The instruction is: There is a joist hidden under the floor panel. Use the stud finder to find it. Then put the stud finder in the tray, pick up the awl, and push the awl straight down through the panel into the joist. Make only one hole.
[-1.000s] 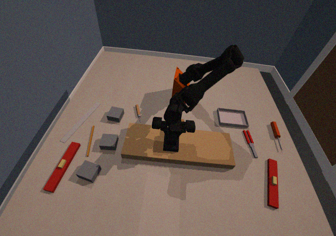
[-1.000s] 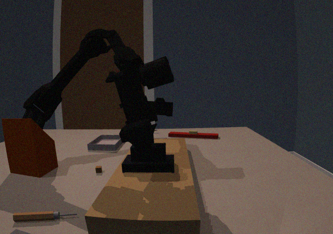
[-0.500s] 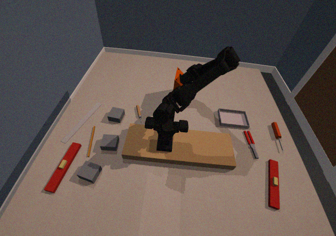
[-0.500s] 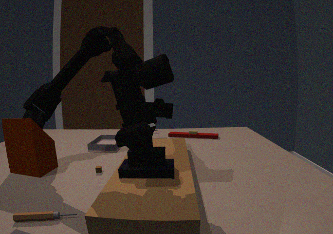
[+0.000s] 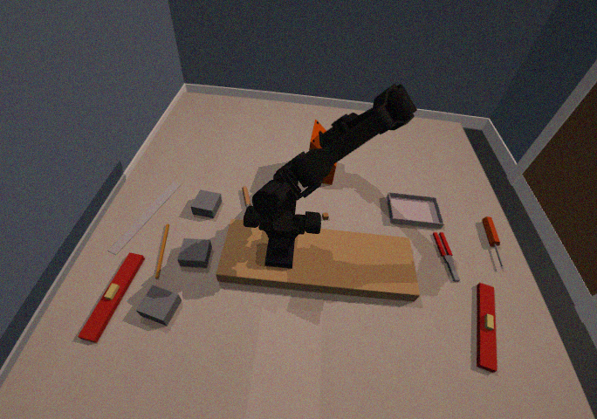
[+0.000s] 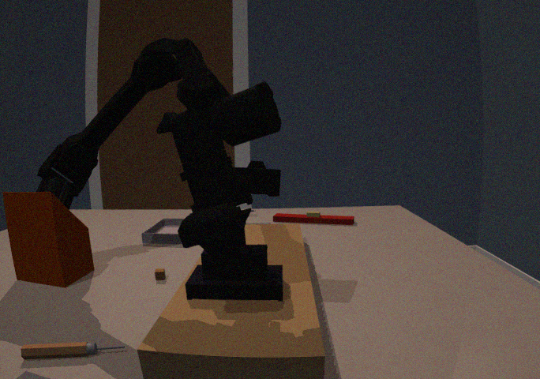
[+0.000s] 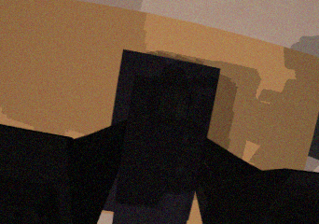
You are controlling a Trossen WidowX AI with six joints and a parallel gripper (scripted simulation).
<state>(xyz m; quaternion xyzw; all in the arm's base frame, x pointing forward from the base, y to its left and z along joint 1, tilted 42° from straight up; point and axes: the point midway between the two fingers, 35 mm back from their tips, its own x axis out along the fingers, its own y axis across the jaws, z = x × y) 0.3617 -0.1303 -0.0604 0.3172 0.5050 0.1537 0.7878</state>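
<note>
The black stud finder (image 5: 279, 252) (image 6: 234, 287) (image 7: 169, 93) stands upright on or just above the wooden floor panel (image 5: 363, 262) (image 6: 244, 343) (image 7: 50, 56), left of the panel's middle in the top view. No light shows on it. My gripper (image 5: 282, 224) (image 6: 234, 249) (image 7: 160, 131) is shut on its upper part. The awl (image 5: 245, 195) (image 6: 56, 350), with a wooden handle and thin metal tip, lies behind the panel's left end, its tip partly hidden by the arm in the top view. The grey-rimmed tray (image 5: 415, 223) (image 6: 153, 238) is behind the panel's right end and holds nothing that I can see.
An orange block (image 5: 315, 138) (image 6: 35, 241) stands behind the arm. A small wooden cube (image 5: 325, 216) (image 6: 159, 274) lies behind the panel. Several grey blocks, a pencil (image 5: 162, 251) and a red level (image 5: 120, 286) are left; a red-handled tool (image 5: 442, 244), screwdriver (image 5: 490, 230) and another level (image 5: 486, 346) are right.
</note>
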